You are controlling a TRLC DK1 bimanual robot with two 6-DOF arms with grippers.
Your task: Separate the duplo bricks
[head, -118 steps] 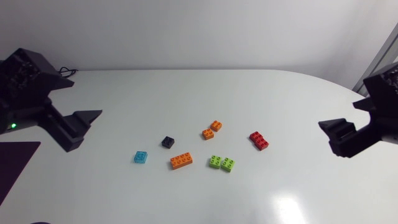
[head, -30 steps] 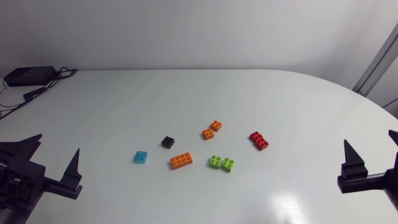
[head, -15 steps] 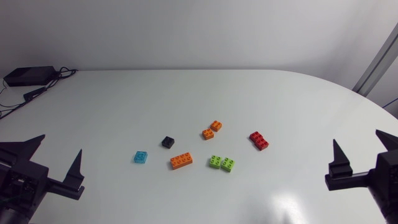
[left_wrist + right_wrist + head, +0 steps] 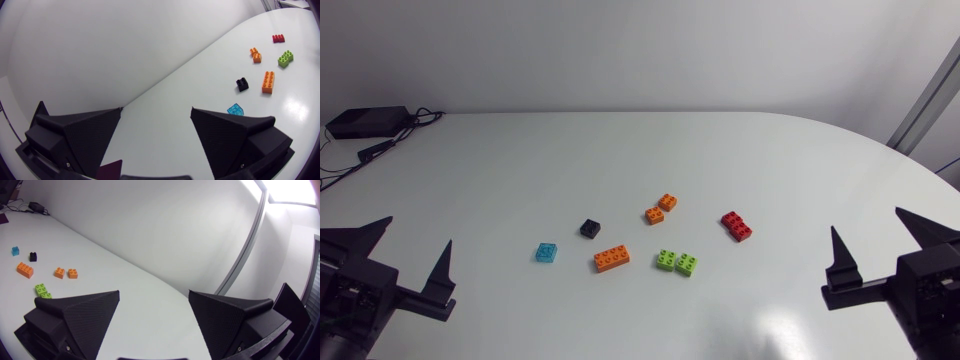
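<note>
Left gripper (image 4: 417, 232) hangs at its own edge of the table (image 4: 520, 160), fingers spread wide with nothing between them. The right gripper (image 4: 868, 222) mirrors it on the opposite side, just as wide, just as empty, touching no brick. The whole scatter sits between the two, well apart from both. Nearest the right gripper is the red brick (image 4: 737, 226), ahead of it and inward, its long axis slanting across that gripper's line of approach. Past it lies the green pair (image 4: 676, 262), side by side and touching, in a row running from one gripper toward the other. The two small orange bricks (image 4: 656, 215) meet at a corner. On the left gripper's side the blue brick (image 4: 547, 252) comes first, then the black brick (image 4: 590, 228) and the long orange brick (image 4: 611, 259). My call — the right arm has the shorter reach to the touching pairs.
</note>
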